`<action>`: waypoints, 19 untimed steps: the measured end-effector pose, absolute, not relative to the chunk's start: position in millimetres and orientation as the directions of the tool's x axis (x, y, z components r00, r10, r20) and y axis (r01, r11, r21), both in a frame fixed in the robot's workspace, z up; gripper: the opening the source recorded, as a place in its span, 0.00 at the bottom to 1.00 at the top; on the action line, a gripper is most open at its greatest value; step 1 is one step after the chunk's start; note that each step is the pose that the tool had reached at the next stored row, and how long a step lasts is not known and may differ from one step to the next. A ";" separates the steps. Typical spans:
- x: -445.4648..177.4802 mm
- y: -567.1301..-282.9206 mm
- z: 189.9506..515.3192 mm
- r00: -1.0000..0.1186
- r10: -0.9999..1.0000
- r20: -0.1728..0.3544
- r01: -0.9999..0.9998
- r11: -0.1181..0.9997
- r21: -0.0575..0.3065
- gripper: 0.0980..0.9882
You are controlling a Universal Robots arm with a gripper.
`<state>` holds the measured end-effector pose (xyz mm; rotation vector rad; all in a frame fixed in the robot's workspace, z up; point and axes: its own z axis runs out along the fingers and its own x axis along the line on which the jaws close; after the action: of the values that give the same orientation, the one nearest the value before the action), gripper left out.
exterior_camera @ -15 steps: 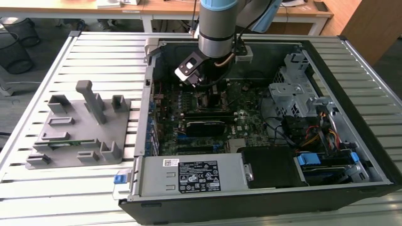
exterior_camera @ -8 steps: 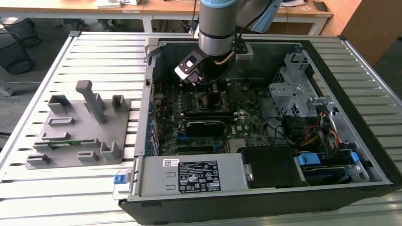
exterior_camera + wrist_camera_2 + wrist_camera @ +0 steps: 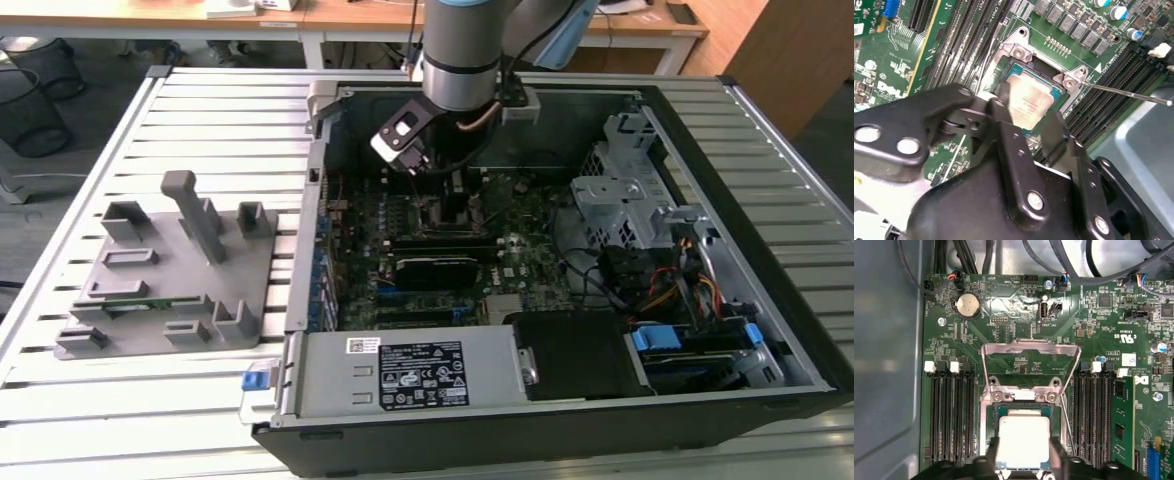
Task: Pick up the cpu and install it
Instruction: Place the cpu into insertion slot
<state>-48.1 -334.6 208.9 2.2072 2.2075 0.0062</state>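
Now, the gripper (image 3: 1024, 454) is closing around the cpu (image 3: 1023, 437) by opposite edges, level at the open socket (image 3: 1056, 415), whose lid (image 3: 1029, 346) stands raised for access.

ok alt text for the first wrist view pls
A silver cpu lies in the socket of a green motherboard, with the black gripper right at it. The socket's metal frame is flipped open, and black memory slots run along both sides.
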 end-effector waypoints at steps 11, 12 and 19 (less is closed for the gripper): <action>-48.1 -334.5 219.6 0.000 1.000 -0.012 1.000 0.000 0.017 0.02; -48.1 -334.5 220.6 0.000 1.000 -0.012 1.000 0.000 0.017 0.02; -48.1 -334.5 226.2 0.000 1.000 -0.012 1.000 0.000 0.017 0.01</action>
<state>-48.1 -334.5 226.2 2.2068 2.2071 0.0053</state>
